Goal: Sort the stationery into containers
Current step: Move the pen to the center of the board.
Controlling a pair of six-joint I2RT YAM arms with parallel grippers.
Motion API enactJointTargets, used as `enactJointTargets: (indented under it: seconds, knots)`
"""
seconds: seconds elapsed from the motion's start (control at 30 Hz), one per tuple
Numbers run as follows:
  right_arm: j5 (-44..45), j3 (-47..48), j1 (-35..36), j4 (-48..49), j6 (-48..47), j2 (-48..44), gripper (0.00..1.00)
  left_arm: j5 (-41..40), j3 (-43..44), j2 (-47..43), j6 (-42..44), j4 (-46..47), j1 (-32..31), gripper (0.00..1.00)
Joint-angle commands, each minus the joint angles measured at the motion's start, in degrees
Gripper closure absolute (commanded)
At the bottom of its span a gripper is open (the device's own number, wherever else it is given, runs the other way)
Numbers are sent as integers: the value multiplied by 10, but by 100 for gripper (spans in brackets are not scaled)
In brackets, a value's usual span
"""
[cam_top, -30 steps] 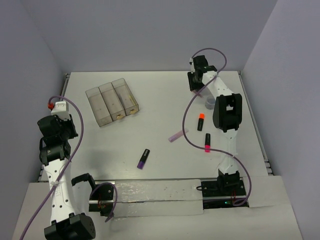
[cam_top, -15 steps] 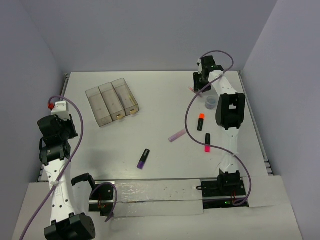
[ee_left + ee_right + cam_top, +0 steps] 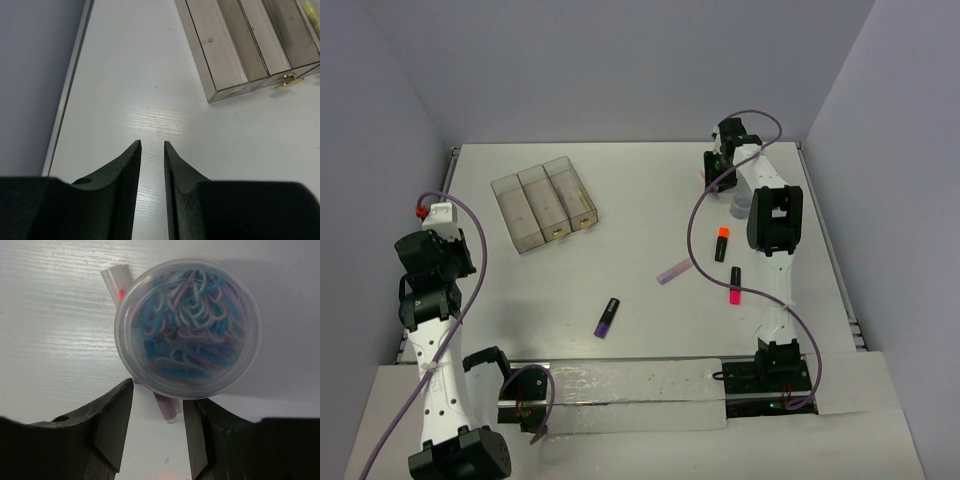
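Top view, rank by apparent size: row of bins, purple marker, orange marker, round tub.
1. row of bins, clearly largest.
2. purple marker and orange marker look alike; no ranking between them.
3. round tub, smallest showing, but partly behind the right arm, so unsure.

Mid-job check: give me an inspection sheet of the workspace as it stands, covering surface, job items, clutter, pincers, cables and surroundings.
Surface: white table, no spills seen.
Job's things: three joined clear bins at the far left; purple marker, lilac marker, orange marker and pink-red marker loose on the table; paper-clip tub covering part of a thin stick.
Clutter: nothing seen.
Pincers: left pincer empty, jaws a narrow gap apart, above bare table; right pincer open, straddling the stick's end at the tub's edge.
Cables: purple cables loop along both arms.
Surroundings: plain grey walls.
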Motion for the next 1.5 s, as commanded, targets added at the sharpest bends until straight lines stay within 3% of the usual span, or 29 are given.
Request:
enactJointTargets:
  seconds: [0.0,0.13,0.23,0.37,0.6,0.77,0.83,0.97,1.17,1.3,1.37,1.47]
  knots:
    - [6,4,0,-14,0,6,51,3,8,-2,-7,25,6,68]
    - [26,-7,6,-12,1,2,63,3,7,-3,-7,25,6,68]
    - [56,2,18,-19,-3,3,84,3,7,-3,-7,25,6,68]
    - [73,7,30,-27,-11,0,99,2,7,-5,-6,25,7,68]
    - [71,-25,53,-70,-48,-26,100,1,6,-7,-5,25,8,68]
    - [61,-135,79,-89,-56,-90,99,3,6,-8,-5,26,8,68]
    - [66,-174,88,-85,-59,-104,89,3,6,-6,-4,25,8,68]
    - [57,-121,91,-105,-63,-81,65,4,6,-5,-4,25,9,68]
    - [50,6,92,-145,-67,-4,57,0,6,-9,-4,25,8,68]
    - [59,7,91,-137,-67,0,60,0,6,-9,-4,26,9,68]
    - [60,6,92,-138,-69,0,69,0,5,-8,-4,26,9,68]
    - [63,-3,94,-133,-77,-3,100,-3,4,-10,-3,26,9,68]
